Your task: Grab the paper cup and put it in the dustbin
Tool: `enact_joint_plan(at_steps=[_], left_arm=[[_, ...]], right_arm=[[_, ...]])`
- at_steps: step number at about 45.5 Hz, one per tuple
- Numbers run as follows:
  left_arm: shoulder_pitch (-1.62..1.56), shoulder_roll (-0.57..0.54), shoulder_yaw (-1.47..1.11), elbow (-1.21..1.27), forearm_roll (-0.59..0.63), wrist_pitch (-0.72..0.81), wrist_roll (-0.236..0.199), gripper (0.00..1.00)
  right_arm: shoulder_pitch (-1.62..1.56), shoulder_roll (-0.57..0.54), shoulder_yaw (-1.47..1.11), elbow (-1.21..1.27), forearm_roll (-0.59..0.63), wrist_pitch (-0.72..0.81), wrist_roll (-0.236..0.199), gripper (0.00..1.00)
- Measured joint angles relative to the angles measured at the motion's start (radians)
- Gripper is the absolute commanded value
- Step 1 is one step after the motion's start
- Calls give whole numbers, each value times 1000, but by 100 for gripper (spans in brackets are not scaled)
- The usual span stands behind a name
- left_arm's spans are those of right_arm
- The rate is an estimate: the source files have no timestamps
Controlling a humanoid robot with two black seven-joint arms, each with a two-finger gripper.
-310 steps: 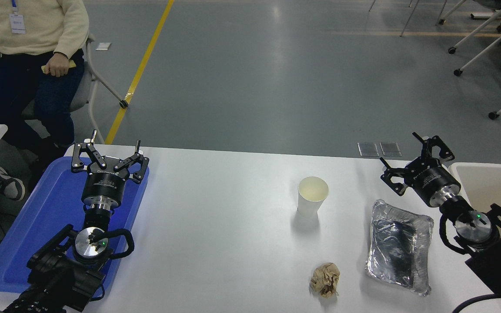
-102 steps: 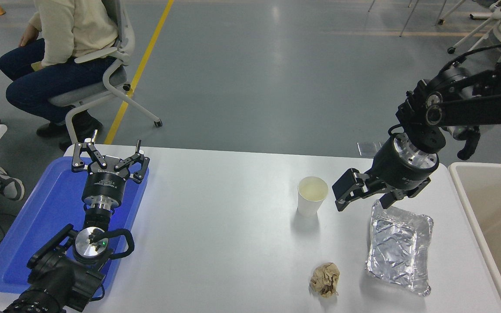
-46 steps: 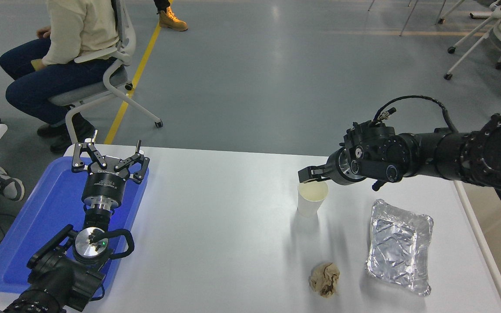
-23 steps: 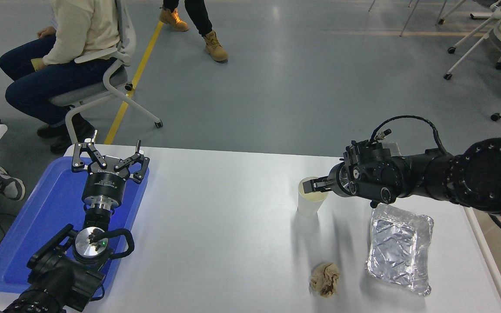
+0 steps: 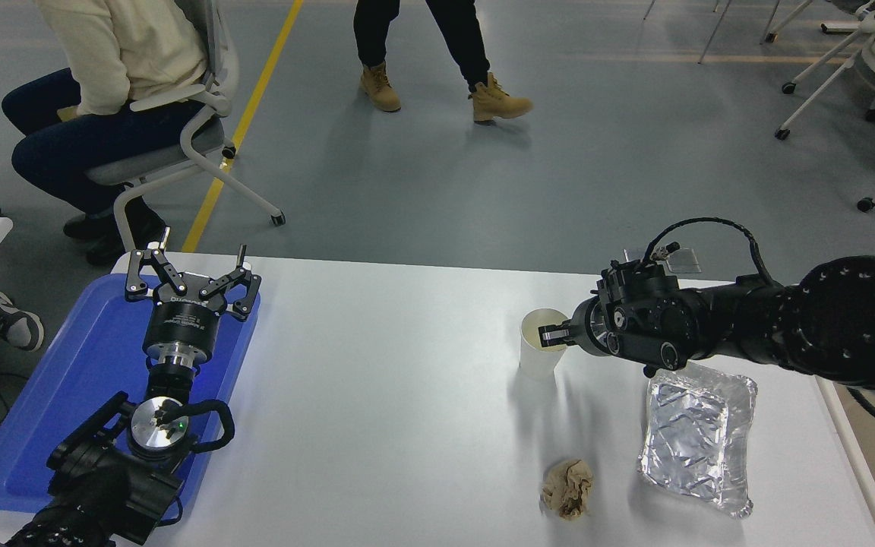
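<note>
The paper cup (image 5: 538,358) stands upright on the white table (image 5: 377,395), right of centre. My right gripper (image 5: 551,334) reaches in from the right, pointing steeply down, with its tip at the right side of the cup's rim and over its opening. The wrist hides how the gripper stands on the cup. The dustbin (image 5: 855,463) shows only as a beige sliver with a pale rim at the table's right end, mostly behind my right arm. My left gripper (image 5: 196,266) is parked open over the blue tray (image 5: 65,395) at the lower left.
A crinkled silver foil tray (image 5: 699,433) lies just below my right arm. A crumpled brown paper ball (image 5: 567,488) lies near the front edge. A person sits on a chair (image 5: 179,144) at the far left; another person's legs (image 5: 437,45) cross the floor beyond.
My right gripper has swung from above the foil tray to the cup, then dropped to its rim. The cup has not moved. A person walked in across the floor at the top.
</note>
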Motion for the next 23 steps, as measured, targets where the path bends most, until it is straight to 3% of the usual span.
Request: enact_joint_plan(at_steps=[23], left_arm=[[0,0,0,-1,0,0,0,100]], right_arm=[[94,-18,-1,64,7,11,8,0]])
